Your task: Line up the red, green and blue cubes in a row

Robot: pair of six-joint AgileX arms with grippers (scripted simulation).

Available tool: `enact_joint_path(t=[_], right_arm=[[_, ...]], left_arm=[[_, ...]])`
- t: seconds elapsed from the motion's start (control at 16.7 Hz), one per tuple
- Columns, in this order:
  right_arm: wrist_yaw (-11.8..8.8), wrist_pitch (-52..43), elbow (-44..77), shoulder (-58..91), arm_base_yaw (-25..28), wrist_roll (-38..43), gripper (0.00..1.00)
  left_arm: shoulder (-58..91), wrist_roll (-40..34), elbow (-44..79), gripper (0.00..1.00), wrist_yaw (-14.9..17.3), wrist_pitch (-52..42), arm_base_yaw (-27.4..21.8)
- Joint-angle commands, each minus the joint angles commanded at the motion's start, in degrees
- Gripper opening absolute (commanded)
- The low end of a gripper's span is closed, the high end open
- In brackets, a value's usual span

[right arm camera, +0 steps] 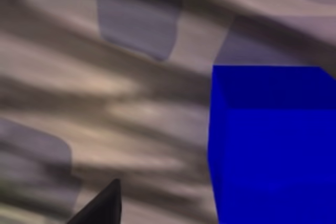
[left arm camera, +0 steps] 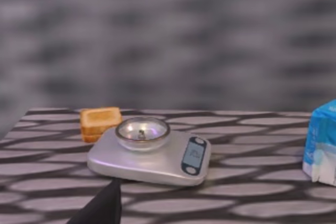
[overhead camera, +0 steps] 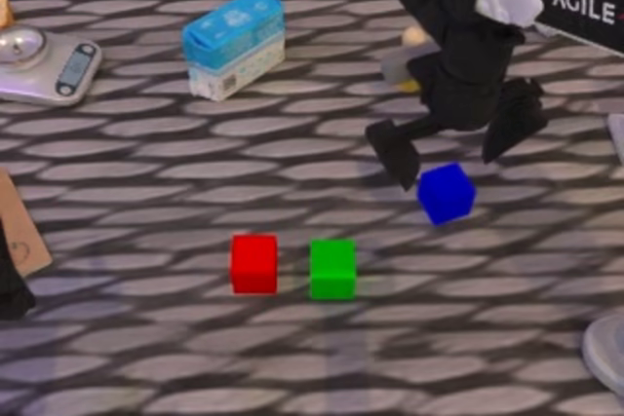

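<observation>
Red cube (overhead camera: 253, 263) and green cube (overhead camera: 332, 268) side by side on table (overhead camera: 146, 358), small gap between. Blue cube (overhead camera: 447, 192) tilted, farther right. Right tool (overhead camera: 450, 150) spread wide, holding nothing, neither finger touching blue cube; left tool (overhead camera: 12, 289) parked at left edge.

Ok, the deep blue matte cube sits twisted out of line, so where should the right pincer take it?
Grip the deep blue matte cube across two opposite flat side faces, coming from above. It sits skewed to the red cube and green cube, so probably turn the open right pincer to match.
</observation>
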Motion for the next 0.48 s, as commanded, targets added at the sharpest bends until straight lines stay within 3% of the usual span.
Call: enact_joint_path(t=[0.24, 0.48], right_arm=[[0.0, 10.1, -6.5, 2.8, 0.0, 0.0, 1.00], [0.0, 13.1, -8.9, 4.0, 0.0, 0.0, 1.00]], left_arm=[[0.0, 0.0, 0.0, 1.00, 0.0, 0.0, 0.0], [0.0, 0.0, 0.0, 1.00, 0.0, 0.0, 0.0]])
